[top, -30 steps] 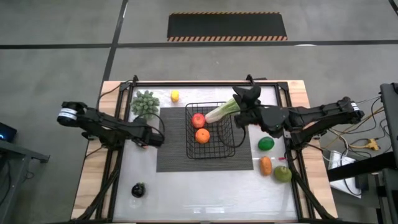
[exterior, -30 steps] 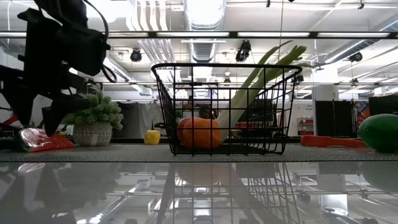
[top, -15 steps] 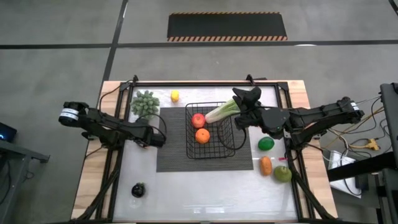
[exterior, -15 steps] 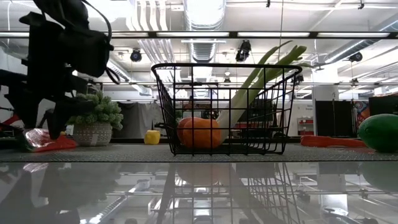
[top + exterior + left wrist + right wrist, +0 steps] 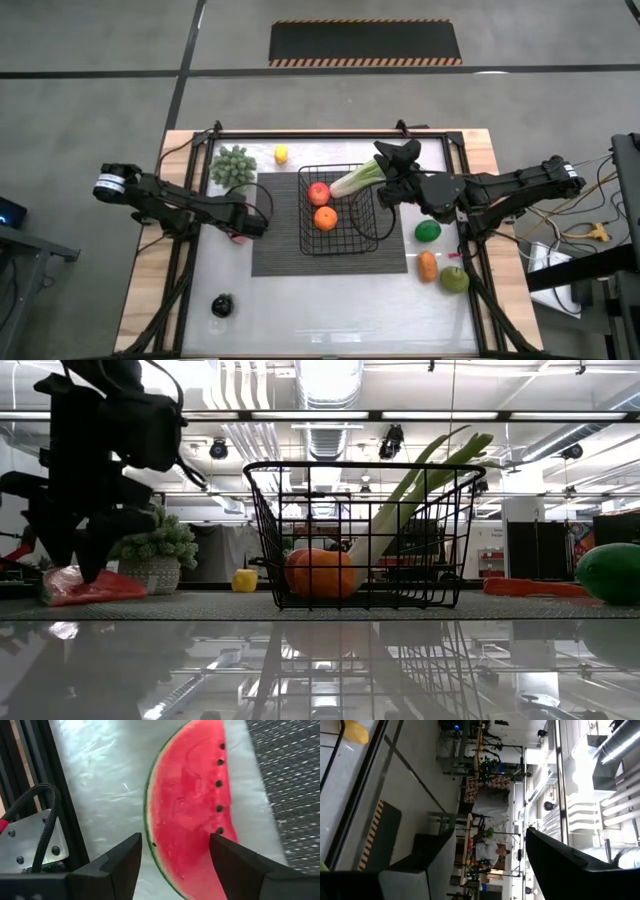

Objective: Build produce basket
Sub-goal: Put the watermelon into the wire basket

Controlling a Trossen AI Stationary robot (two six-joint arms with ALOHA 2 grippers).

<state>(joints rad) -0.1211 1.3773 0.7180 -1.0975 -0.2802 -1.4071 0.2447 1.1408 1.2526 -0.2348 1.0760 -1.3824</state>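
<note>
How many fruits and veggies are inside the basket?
3. A red round piece and an orange round piece lie in the basket, and the leek leans over its far right corner. Something could hide underneath.

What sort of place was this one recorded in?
Most likely a robotics lab or workshop in an industrial hall. Exposed ceiling ducts and strip lights run overhead, the floor is bare concrete with a hazard-striped mat, and toy produce sits around a wire basket on a framed test table.
</note>
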